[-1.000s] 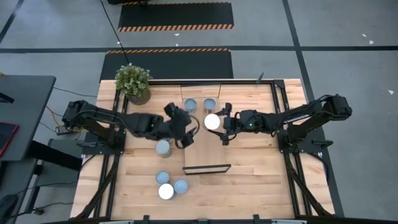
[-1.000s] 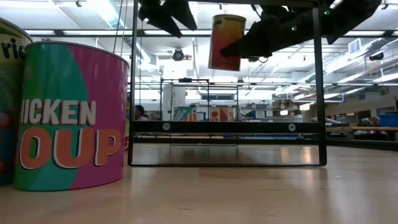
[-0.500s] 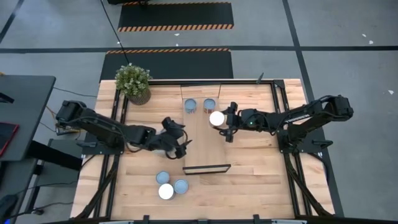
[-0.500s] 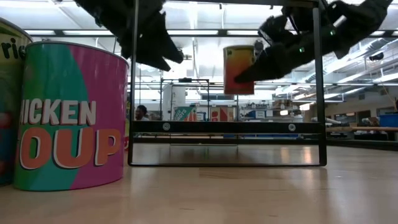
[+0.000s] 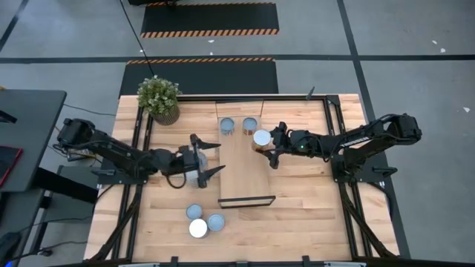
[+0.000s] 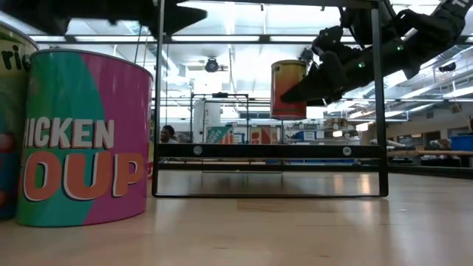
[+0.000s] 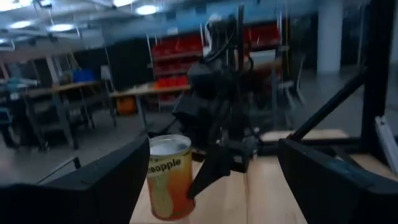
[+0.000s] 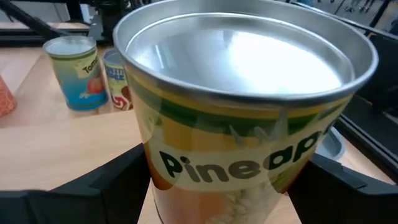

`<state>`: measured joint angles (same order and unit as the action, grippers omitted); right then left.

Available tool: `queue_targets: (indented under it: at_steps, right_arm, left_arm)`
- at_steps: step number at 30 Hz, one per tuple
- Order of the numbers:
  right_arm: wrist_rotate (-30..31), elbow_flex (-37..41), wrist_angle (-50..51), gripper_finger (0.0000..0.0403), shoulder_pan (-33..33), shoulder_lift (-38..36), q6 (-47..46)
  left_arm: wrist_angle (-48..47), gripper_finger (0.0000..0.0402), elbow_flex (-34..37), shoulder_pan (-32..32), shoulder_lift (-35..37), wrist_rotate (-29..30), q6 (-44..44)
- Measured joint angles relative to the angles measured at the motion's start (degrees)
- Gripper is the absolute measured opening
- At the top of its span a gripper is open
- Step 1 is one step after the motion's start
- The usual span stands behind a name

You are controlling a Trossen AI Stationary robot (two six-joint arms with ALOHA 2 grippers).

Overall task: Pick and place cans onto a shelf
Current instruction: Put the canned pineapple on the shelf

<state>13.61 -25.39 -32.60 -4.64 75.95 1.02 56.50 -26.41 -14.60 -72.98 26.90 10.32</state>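
Right end effector (image 5: 267,148) clamped on a pineapple can (image 5: 261,138) above the shelf (image 5: 245,174); left end effector (image 5: 210,157), fingers spread wide, is high above a table can (image 5: 194,176).

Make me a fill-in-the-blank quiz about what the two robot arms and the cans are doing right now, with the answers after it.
1. The right gripper holds a can whose label reads ____.
2. Two cans already stand side by side on the ____, at its end nearest the potted plant.
3. The left gripper, fingers open, is high above a can that rests on the ____.
4. Near the table's front edge, ____ cans stand clustered.

Answers: pineapple; shelf; table; three
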Motion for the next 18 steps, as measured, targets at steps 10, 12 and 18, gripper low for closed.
queue_targets:
  at_steps: [10, 12, 18]
  right_arm:
    - [1.88, -0.49, -4.94, 0.033, 0.0, 6.08, -1.75]
    - [1.8, -1.14, -5.39, 0.033, 0.04, 8.33, -2.45]
    - [1.51, -3.82, -5.51, 0.033, 0.44, 13.72, -2.56]
  left_arm:
    - [11.72, 0.0359, 10.3, 0.99, 5.73, -2.26, 1.0]
    - [11.68, 0.0359, 10.8, 1.14, 8.07, -2.36, 1.17]
    - [4.38, 0.0359, 11.4, 1.06, 12.5, -2.8, -0.91]
